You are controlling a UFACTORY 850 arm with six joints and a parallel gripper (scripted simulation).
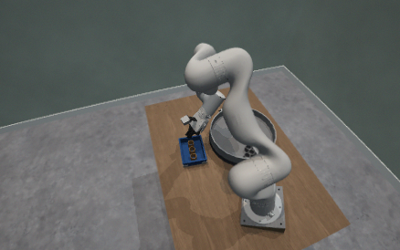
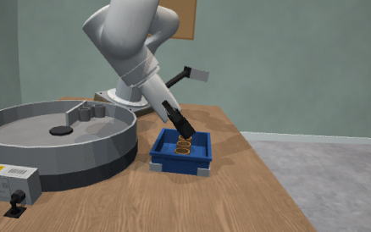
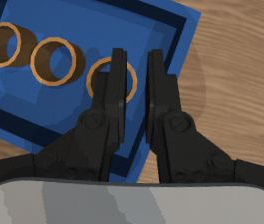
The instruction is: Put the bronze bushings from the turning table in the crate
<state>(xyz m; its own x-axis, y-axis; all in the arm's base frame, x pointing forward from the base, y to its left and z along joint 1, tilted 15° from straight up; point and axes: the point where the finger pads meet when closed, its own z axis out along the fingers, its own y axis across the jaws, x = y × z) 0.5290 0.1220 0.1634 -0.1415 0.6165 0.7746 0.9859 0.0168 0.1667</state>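
Note:
Three bronze bushings [image 1: 189, 150] [image 2: 184, 147] [image 3: 78, 63] stand upright in a row in the blue crate [image 1: 181, 152] [image 2: 179, 164] [image 3: 189, 29]. My gripper [image 1: 189, 135] [image 2: 187, 136] [image 3: 136, 69] is above the crate. Its fingers stand a little apart, with nothing held between them. In the wrist view the left finger covers part of the rightmost bushing. Several dark grey steel bushings [image 1: 249, 151] [image 2: 85, 114] are on the turning table [image 1: 222, 132] [image 2: 77, 154], beside its upright divider. The arm hides part of the turning table in the top view.
The walled turning table stands close beside the crate, with a dark round hub [image 2: 61, 130] in its middle. A grey box [image 2: 26, 182] with a yellow label stands at its outer side. The arm's base [image 1: 263, 219] is bolted at the table's other end.

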